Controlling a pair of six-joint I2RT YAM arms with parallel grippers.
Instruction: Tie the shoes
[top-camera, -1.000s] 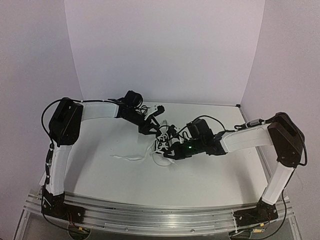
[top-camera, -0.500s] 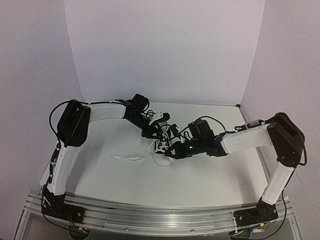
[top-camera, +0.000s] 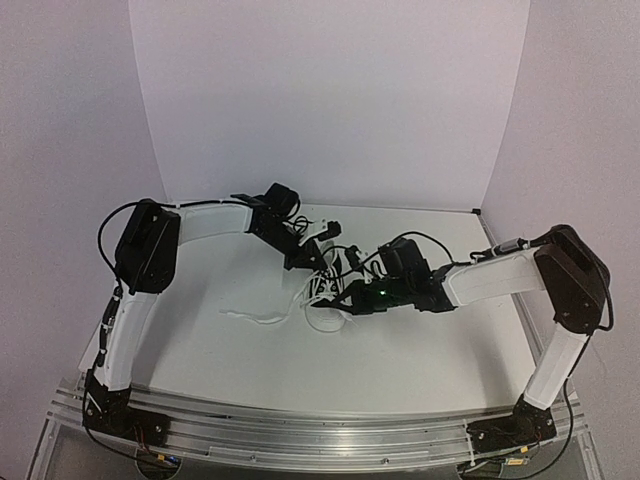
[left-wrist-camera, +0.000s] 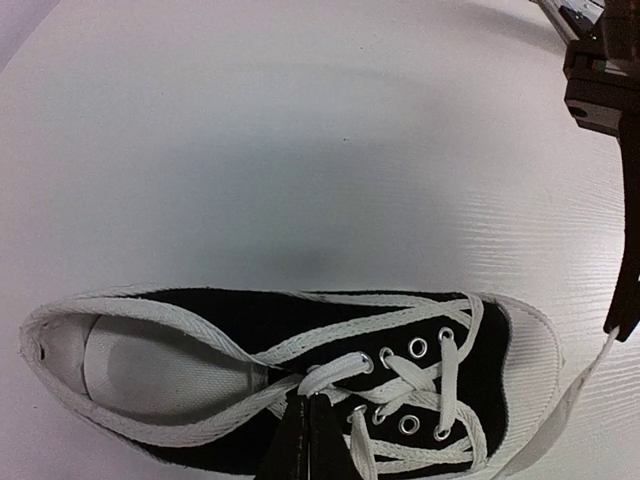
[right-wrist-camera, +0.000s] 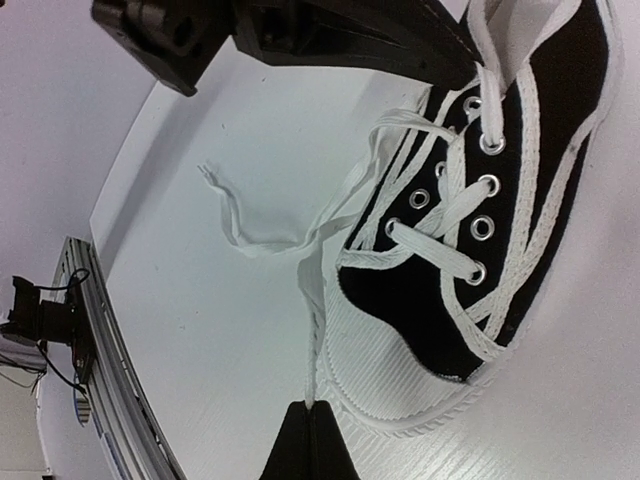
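The sneaker (right-wrist-camera: 500, 190) sits sole down on the table (left-wrist-camera: 300, 150), and both arms work at it. The right gripper (right-wrist-camera: 312, 440) is just off the sneaker's toe cap (right-wrist-camera: 370, 370), pinched tight on one strand of the laces (right-wrist-camera: 318, 300), which runs taut from the fingertips back toward the eyelets. The left gripper (left-wrist-camera: 305, 430) is at the sneaker's throat, beside the top eyelets, its fingers drawn together on lace there. The tips are in view, but which strand it grips is probably, not certainly, the other lace. A loose lace end (right-wrist-camera: 225, 205) lies on the table well out to one side of the sneaker.

The step in hand looks like drawing the two laces across each other for the first knot. To do it well, keep the right strand under light tension so the sneaker does not slide or tip, pull low along the table, not upward, and have the left hold steady at the throat as an anchor.
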